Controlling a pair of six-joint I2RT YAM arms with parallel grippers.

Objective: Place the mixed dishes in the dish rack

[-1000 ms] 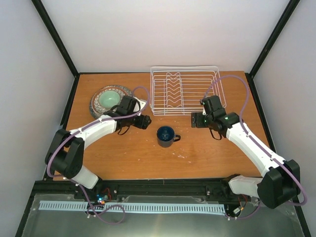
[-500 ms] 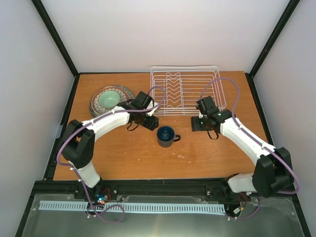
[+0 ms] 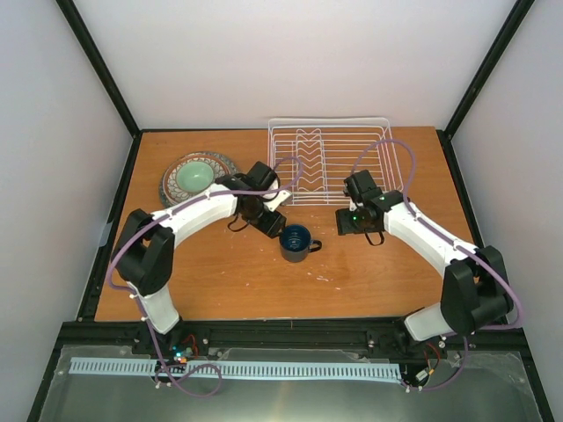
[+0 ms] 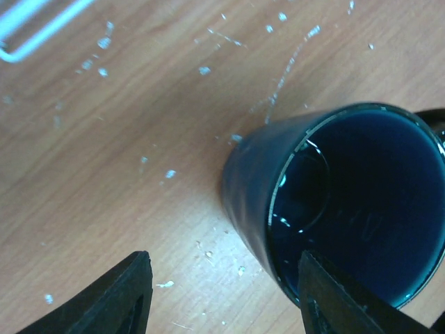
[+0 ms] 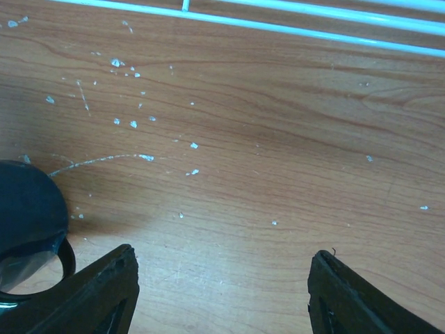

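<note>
The dark blue handled mug (image 3: 296,242) stands upright on the table, its handle to the right. My left gripper (image 3: 269,223) is open just left of it. In the left wrist view the mug (image 4: 341,202) fills the right side, and the open gripper (image 4: 226,299) has one finger over the mug's rim and the other over bare wood. My right gripper (image 3: 345,220) is open and empty to the right of the mug. In the right wrist view the gripper (image 5: 219,292) is over bare table and the mug (image 5: 28,209) is at the lower left. The white wire dish rack (image 3: 330,163) stands empty at the back. The small pale green bowl (image 3: 193,178) sits on stacked plates (image 3: 222,163) at the back left.
The rack's front wire (image 5: 278,28) runs just beyond my right gripper. Black frame posts and pale walls close in the table on the left, right and back. White flecks and scratches mark the wood around the mug.
My left gripper has moved right, from beside the plates up to the mug. My right gripper has moved down toward the table. The mug has not moved.
</note>
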